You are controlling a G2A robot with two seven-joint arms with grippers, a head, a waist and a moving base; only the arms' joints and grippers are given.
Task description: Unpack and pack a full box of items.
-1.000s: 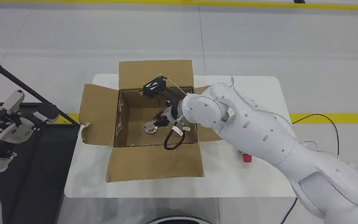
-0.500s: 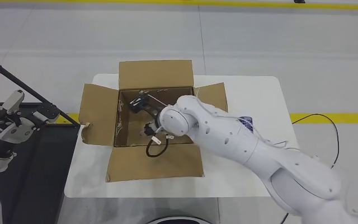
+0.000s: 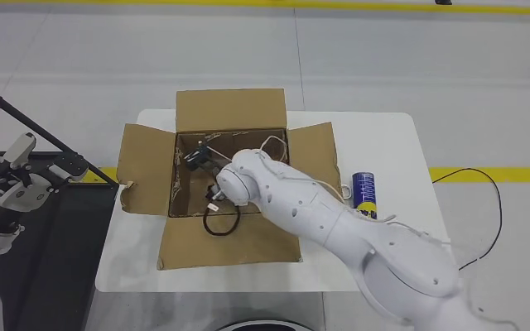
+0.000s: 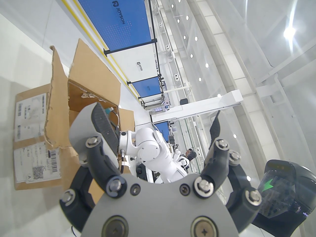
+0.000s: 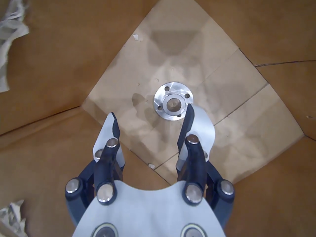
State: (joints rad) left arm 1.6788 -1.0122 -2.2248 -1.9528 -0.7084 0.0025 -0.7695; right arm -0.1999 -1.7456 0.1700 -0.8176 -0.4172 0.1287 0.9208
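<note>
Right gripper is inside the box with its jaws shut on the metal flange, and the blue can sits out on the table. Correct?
Not shut. In the right wrist view the right gripper, inside the box, has its jaws open, the metal flange lying ungripped on the floor. The blue can sits out on the table.

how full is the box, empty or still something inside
Not empty: a metal flange lies flat on the box floor, below the open right gripper.

white labels (image 4: 37, 164) with a square code sit on the cardboard box (image 4: 93, 80), too small to read. blue wall panels (image 4: 118, 18) carry dark lettering. a green lightning sign (image 4: 267, 186) marks a black device (image 4: 293, 198).
</note>
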